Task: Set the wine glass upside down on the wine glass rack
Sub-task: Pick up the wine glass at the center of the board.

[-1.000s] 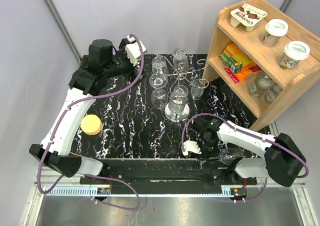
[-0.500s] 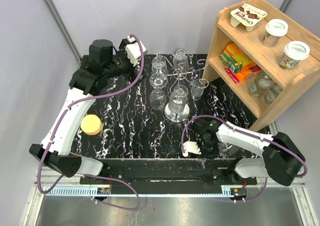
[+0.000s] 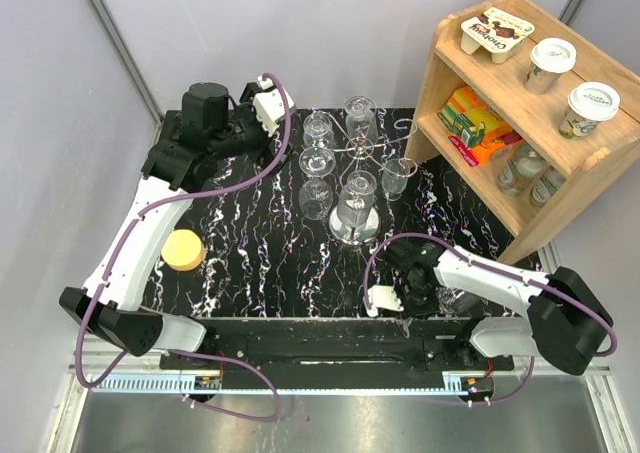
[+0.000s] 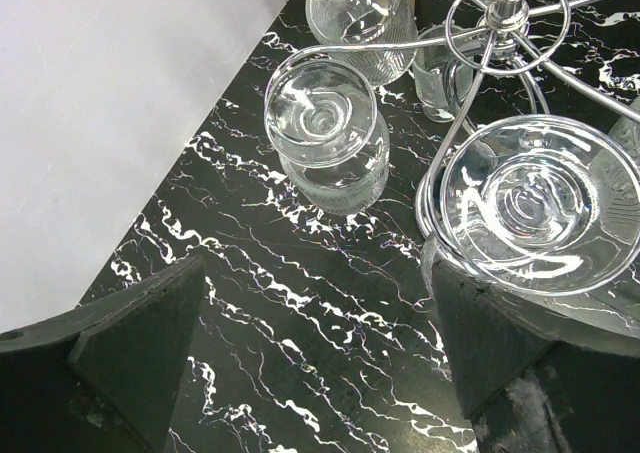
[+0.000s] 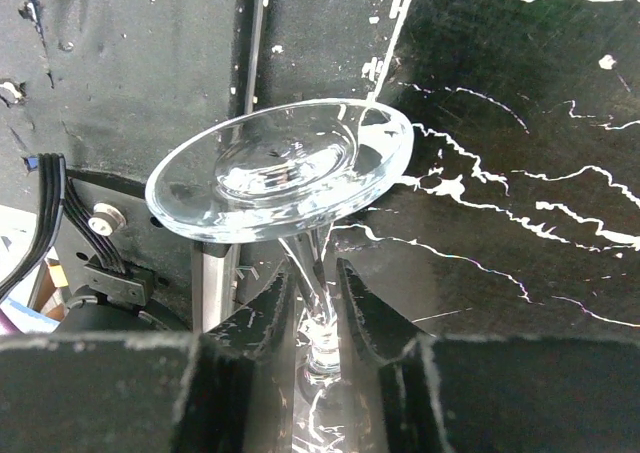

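The wine glass point(image 5: 280, 168) is low at the table's front edge. Its round foot tilts toward the right wrist camera. My right gripper point(image 5: 316, 285) is shut on its thin stem, one finger on each side. From above, the right gripper point(image 3: 418, 298) covers most of the wine glass point(image 3: 450, 299). The wine glass rack point(image 3: 355, 149) stands at the back middle on its disc base, with several glasses hanging upside down from its arms. My left gripper point(image 4: 315, 318) is open and empty. It hovers over the table beside the wine glass rack point(image 4: 505, 11), its right finger close to a hanging glass point(image 4: 530, 198).
A wooden shelf point(image 3: 520, 103) with cups, boxes and bottles stands at the right, close to the rack. A yellow round disc point(image 3: 183, 250) lies on the table's left side. Another upside-down glass point(image 4: 322, 118) hangs ahead of the left gripper.
The right gripper has closed on the wine glass stem and stayed almost in place. The left arm has barely moved.
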{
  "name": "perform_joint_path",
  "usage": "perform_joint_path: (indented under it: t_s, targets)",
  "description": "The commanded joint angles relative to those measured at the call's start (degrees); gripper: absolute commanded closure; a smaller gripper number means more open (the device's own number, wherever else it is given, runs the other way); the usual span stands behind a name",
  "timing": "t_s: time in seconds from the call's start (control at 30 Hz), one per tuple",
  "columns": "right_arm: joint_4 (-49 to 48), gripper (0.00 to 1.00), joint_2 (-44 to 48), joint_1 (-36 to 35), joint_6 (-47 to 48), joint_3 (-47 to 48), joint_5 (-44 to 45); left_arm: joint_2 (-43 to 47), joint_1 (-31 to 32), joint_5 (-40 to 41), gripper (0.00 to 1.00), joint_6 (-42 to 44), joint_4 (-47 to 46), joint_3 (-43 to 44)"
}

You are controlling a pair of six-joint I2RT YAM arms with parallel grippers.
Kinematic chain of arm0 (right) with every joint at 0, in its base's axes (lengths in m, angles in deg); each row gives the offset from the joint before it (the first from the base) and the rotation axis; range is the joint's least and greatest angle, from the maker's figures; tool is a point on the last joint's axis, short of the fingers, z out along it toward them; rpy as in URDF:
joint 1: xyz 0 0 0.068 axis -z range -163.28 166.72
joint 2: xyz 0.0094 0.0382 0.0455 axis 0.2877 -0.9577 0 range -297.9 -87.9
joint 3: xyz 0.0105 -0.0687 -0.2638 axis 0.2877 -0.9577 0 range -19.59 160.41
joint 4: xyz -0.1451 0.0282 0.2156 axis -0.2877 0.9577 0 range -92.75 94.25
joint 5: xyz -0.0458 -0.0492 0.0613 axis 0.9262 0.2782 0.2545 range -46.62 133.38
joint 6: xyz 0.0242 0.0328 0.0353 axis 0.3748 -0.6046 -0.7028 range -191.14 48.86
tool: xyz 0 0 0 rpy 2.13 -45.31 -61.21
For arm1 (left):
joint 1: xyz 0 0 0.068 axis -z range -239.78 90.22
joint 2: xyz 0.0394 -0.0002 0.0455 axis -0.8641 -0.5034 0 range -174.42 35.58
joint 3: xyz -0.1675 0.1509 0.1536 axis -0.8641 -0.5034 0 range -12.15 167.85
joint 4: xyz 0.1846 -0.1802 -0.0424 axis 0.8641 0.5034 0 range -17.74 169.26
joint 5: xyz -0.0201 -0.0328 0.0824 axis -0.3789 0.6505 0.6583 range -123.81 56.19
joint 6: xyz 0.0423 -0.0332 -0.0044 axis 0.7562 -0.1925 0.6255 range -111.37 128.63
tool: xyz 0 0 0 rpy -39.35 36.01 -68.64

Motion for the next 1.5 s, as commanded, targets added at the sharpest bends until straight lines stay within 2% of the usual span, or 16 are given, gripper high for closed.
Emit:
perform_joint_path:
  t_s: [0.0, 0.23, 0.33, 0.7, 1.17, 1.47]
  targets:
    - [-8.18, 1.00, 0.60, -0.14, 2.75, -1.49, 2.74, 2.38, -0.39, 0.89, 0.01, 0.57, -2.28, -0.17]
    - [2.19, 1.00, 4.04, -0.14, 2.14, 9.32, -3.06, 1.77, -0.30, 0.90, 0.01, 0.49, -2.55, 0.10]
    - [3.26, 1.00, 4.48, -0.14, 1.34, 12.31, -4.91, 1.68, -0.30, 0.90, 0.01, 0.40, -2.55, 0.01]
    - [-7.45, 1.00, 8.17, -0.05, -4.54, 11.09, -0.69, 3.26, -0.39, 1.16, 0.01, 0.75, -3.08, -1.22]
    - [-15.98, 1.00, 19.94, 2.75, -14.47, 11.97, 4.14, 3.70, -0.39, 1.07, 0.01, 0.05, -3.08, -0.25]
    - [-16.52, 1.00, 24.95, 7.77, -21.59, 18.55, 5.81, 4.05, -0.39, 1.07, 0.01, 0.05, -3.08, 0.19]
